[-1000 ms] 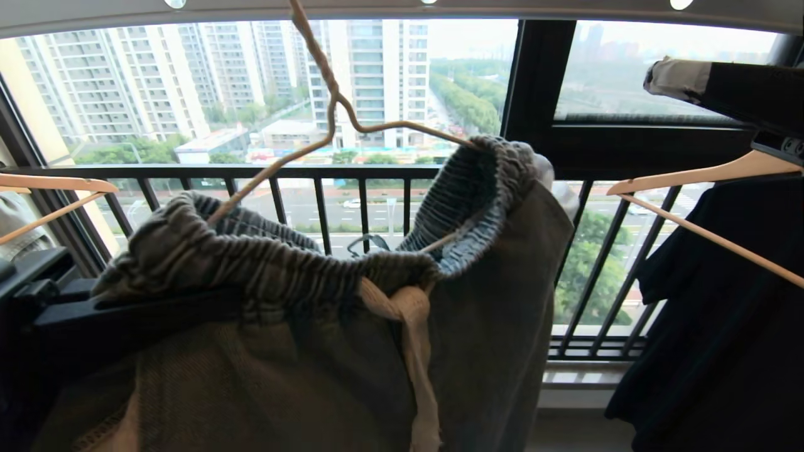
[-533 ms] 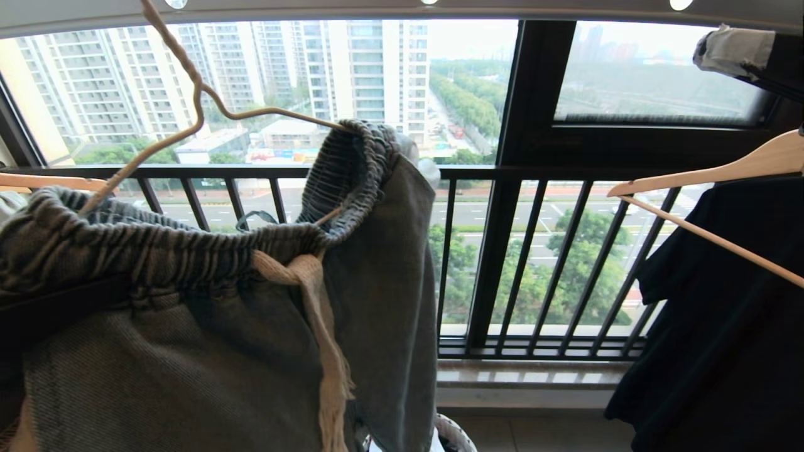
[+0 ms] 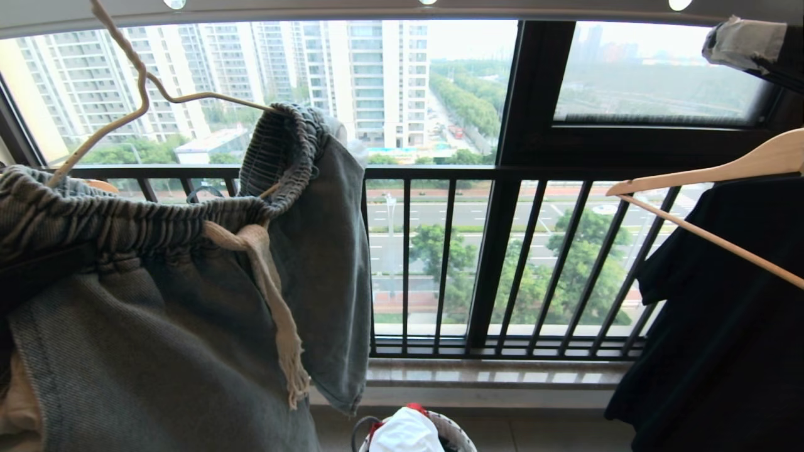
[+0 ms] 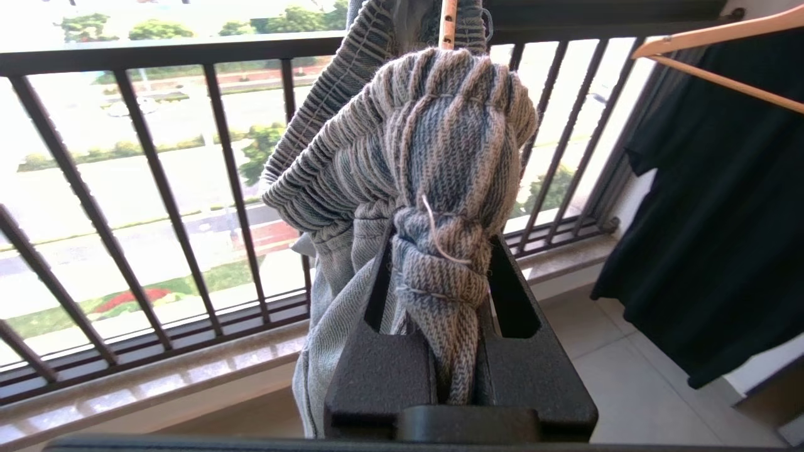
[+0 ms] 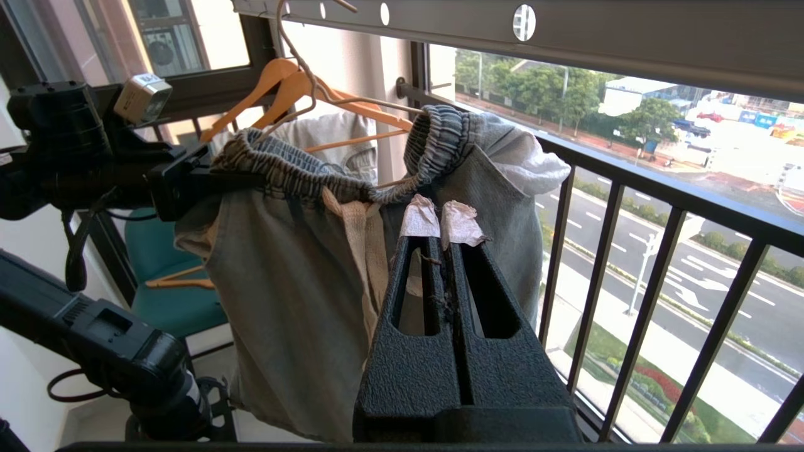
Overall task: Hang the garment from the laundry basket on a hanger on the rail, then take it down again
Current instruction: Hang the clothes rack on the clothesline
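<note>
My left end effector (image 4: 440, 263) keeps its clamp on the shorts (image 3: 188, 326), which have swung left with the hanger (image 3: 135, 94), uncovering the laundry basket (image 3: 461, 433). Right end effector (image 5: 441, 216) stays closed, empty.

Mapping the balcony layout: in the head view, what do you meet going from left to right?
denim shorts on the wire hanger → laundry basket → wooden hanger → black shirt
</note>
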Tool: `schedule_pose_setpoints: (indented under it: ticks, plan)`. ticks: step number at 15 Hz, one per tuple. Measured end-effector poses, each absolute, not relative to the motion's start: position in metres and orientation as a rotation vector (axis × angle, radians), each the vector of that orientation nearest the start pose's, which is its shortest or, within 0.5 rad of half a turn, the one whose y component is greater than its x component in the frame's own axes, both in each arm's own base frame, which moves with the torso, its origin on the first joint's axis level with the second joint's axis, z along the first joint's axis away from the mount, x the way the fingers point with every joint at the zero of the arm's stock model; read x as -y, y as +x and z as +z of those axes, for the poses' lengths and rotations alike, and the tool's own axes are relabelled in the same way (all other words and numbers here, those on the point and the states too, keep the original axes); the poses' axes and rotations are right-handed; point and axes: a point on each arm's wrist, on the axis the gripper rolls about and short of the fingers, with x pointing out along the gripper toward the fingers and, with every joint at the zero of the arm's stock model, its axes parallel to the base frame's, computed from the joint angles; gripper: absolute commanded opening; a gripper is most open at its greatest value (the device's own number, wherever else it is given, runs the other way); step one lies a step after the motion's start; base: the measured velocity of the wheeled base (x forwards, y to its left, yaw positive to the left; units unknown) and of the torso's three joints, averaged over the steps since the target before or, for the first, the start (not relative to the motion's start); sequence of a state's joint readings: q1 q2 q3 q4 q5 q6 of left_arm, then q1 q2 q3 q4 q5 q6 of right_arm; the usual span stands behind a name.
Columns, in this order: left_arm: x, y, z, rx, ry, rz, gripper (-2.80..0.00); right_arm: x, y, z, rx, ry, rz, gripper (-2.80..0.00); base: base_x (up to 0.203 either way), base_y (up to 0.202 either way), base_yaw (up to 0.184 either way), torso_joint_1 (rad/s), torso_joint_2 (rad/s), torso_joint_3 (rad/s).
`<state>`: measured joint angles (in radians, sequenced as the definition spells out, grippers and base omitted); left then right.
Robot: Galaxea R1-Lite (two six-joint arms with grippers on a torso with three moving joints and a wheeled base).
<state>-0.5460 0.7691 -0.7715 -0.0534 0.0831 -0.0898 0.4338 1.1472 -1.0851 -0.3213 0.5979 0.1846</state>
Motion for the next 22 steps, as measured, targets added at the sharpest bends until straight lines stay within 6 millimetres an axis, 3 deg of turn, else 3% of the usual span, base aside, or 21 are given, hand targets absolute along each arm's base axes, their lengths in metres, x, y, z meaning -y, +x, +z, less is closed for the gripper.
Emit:
schedule_pose_setpoints:
  ticks: [13, 22]
  plan:
    - [0.018, 0.040, 0.289, 0.082, -0.127, -0.304, -2.80, -0.072, 0.129, 0.365, 0.191, 0.141, 1.038, -2.80, 0.000, 0.000, 0.000, 0.000, 0.00, 0.000]
    - [0.034, 0.066, 0.284, -0.006, -0.092, -0.299, -2.80, -0.070, 0.129, 0.366, 0.202, 0.139, 1.021, -2.80, 0.000, 0.000, 0.000, 0.000, 0.00, 0.000]
